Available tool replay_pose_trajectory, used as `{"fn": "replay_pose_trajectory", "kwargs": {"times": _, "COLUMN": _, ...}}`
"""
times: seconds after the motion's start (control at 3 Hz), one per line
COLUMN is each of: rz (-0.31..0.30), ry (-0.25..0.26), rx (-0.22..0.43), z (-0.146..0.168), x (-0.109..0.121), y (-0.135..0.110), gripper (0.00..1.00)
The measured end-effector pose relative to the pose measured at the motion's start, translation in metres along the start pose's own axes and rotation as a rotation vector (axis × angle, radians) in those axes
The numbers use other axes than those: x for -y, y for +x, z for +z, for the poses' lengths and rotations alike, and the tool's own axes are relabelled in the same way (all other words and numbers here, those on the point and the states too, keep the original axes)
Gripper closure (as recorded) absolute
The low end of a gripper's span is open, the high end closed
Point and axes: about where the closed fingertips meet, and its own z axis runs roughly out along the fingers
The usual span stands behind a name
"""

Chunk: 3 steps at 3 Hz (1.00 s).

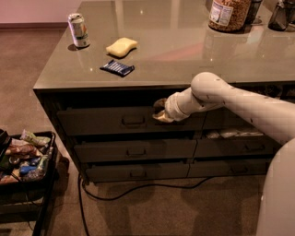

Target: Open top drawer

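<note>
Starting with the gripper [160, 111]: tucked up at the top edge of the top drawer [92, 121], just right of the little loop handle [133, 120] and apart from it. Seems to be touching the upper lip of the front panel, half buried in the dark gap under the counter [184, 60]. Clenched, but honestly can't tell whether hooked onto that lip at all, with shadow and wrist blocking the view. White arm [239, 99] reaching in from the right, crossing in front of the narrower drawer [221, 120] next door.

As for the top drawer: uppermost on the left side of the cabinet, widest and tallest front. Hard to say if pulled out at all. Two lower drawers [133, 151] stacked right beneath, each with its own handle.

Up on the counter: soda can [78, 30] near the back left corner, yellow sponge [121, 46] to its right, blue packet [117, 67] closer to the front edge, big jar [228, 14] way at the back right. Down on the floor at left, a black cart [46, 184] stuffed with snack packets, plus a dark cable [138, 189] snaking over the carpet below the cabinet.
</note>
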Motion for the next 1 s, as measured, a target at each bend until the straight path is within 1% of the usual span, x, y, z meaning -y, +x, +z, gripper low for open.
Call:
{"fn": "replay_pose_trajectory", "kwargs": {"times": 0.33, "rz": 0.008, "ry": 0.010, "rx": 0.000, "z": -0.0040, "x": 0.0038, "y": -0.0016, "gripper": 1.00}}
{"fn": "replay_pose_trajectory", "kwargs": {"times": 1.0, "rz": 0.008, "ry": 0.010, "rx": 0.000, "z": -0.0030, "x": 0.0114, "y": 0.0006, "gripper": 1.00}}
